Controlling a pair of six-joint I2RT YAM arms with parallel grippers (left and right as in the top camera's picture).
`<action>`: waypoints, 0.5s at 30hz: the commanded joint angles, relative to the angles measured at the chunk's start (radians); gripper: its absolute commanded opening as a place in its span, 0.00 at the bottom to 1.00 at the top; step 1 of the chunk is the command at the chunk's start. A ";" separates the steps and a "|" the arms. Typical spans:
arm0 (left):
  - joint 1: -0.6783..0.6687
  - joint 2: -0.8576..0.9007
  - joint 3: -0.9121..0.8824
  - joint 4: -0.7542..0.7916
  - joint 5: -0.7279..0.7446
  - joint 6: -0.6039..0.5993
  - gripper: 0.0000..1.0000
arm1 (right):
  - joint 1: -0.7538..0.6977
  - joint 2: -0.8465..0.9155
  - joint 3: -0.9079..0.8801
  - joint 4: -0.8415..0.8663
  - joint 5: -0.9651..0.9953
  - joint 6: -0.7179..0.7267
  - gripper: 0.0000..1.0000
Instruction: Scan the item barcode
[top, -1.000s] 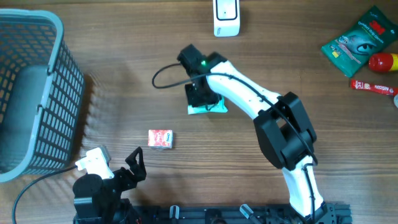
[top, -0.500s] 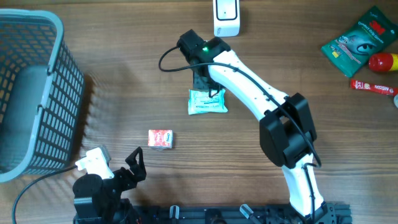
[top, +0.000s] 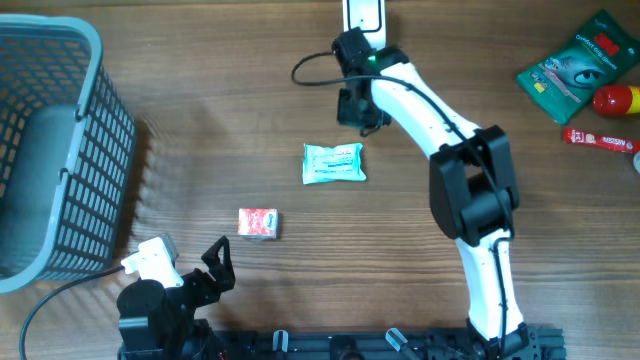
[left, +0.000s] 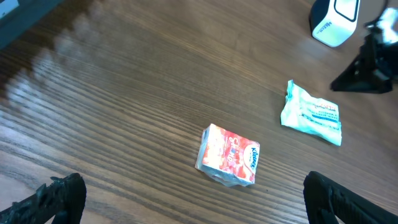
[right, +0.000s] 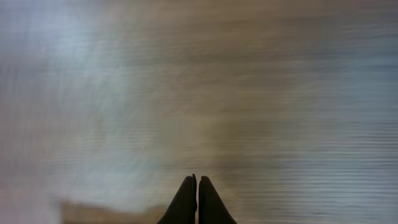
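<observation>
Right now the teal packet (top: 334, 163) lies flat on the table (top: 200, 120) with nothing holding it, so I judge the scan has not begun: no item is up at the white scanner (top: 362, 12) at the far edge. The next move calls for parting my right fingers, coming down over the packet, pinching it by an edge and turning its barcode toward the scanner. I see no barcode on its upper face.

My right gripper (top: 358, 112) hangs over bare wood between packet and scanner, nearer the packet but apart from it. Its fingers (right: 186, 202) are pressed together on nothing. My left gripper (left: 202, 202) sits at the near edge, spread wide and empty. A small red box (top: 258, 222) lies just ahead of it, with the packet further off toward the right
</observation>
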 joint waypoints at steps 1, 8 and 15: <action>-0.004 -0.006 0.001 0.003 0.012 -0.006 1.00 | 0.027 0.021 -0.008 -0.042 -0.090 -0.095 0.04; -0.004 -0.006 0.001 0.003 0.012 -0.005 1.00 | 0.029 0.029 -0.008 -0.243 -0.101 -0.016 0.04; -0.004 -0.006 0.001 0.003 0.012 -0.005 1.00 | 0.090 0.021 -0.008 -0.344 -0.110 -0.011 0.04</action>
